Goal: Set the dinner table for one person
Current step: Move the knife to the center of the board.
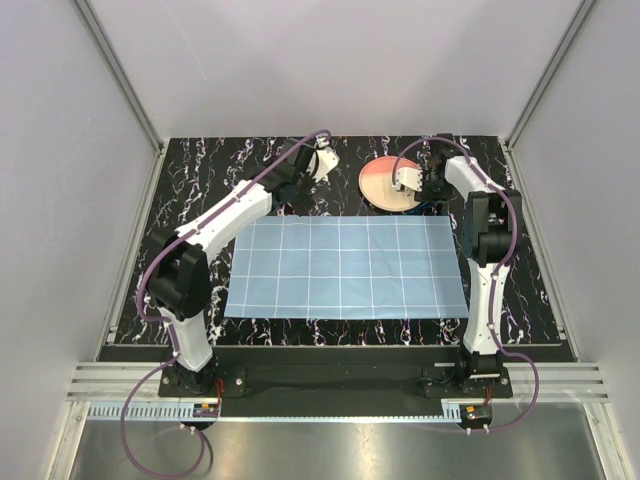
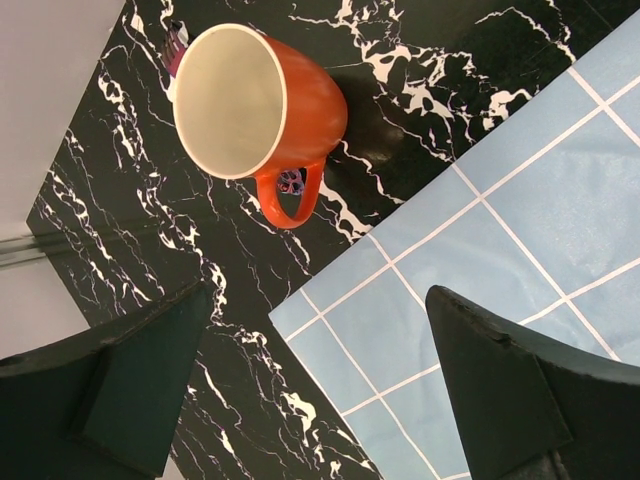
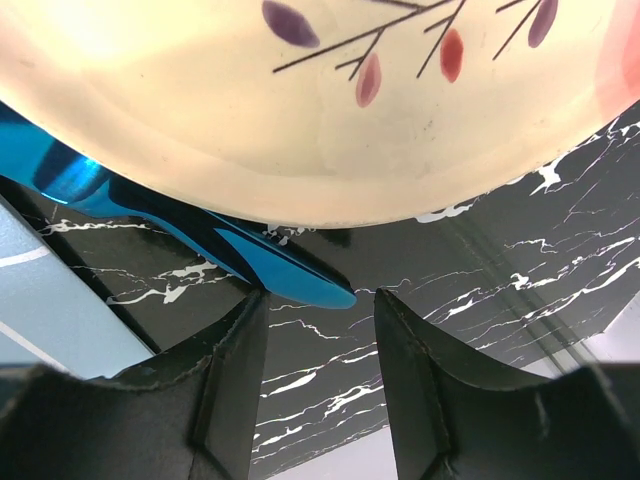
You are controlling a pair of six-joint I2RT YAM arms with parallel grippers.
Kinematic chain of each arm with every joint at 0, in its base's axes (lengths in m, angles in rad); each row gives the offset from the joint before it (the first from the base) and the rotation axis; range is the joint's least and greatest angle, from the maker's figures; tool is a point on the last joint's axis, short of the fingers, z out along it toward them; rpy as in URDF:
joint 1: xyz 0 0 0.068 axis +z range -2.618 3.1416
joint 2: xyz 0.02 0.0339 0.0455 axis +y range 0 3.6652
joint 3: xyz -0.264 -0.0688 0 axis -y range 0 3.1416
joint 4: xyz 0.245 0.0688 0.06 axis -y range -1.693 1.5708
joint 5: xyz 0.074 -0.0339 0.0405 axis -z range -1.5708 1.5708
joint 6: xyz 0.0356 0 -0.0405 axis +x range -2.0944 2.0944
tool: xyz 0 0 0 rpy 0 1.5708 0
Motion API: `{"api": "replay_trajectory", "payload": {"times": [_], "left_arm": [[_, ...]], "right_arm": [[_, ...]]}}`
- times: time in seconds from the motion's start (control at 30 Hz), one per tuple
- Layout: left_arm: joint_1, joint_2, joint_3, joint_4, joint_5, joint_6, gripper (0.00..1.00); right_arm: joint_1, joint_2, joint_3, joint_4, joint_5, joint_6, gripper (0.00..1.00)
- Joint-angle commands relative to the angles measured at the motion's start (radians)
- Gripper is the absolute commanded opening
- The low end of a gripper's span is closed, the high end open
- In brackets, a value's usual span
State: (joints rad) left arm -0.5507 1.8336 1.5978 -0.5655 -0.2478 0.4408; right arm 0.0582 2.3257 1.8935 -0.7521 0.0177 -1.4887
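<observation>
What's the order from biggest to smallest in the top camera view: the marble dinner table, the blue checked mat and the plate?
1. dinner table, by far the largest
2. blue checked mat, covering much of the table's middle
3. plate, clearly the smallest

text: none legible | labels: none | numbers: none | views: all three

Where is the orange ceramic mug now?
Left wrist view, upper left: the orange ceramic mug sits on the black marbled table, off the corner of the light-blue checked mat.
</observation>
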Motion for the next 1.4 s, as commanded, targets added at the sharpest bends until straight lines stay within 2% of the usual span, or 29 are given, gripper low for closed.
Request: {"api": "replay_trajectory", "payload": {"times": [0.0,0.47,0.83,1.37], "left_arm": [[0.011,-0.060,0.022,0.050,-0.024,0.015,0.99],[0.017,-0.046,0.042,0.055,-0.016,0.019,0.99],[0.020,-0.062,0.017,0.055,-0.021,0.024,0.99],[0.029,-0.071,0.021,0.055,-0.011,0.035,0.99]], "right_arm": [[0.009,0.000,-0.004,-0.015,-0.015,-0.008,0.54],[0.025,-0.002,-0.013,-0.061,-0.064,-0.027,0.57],[0.043,0.055,0.024,-0.162,-0.093,0.047,0.40],[0.034,0.024,-0.059,-0.184,-0.052,0.113,0.31]]}}
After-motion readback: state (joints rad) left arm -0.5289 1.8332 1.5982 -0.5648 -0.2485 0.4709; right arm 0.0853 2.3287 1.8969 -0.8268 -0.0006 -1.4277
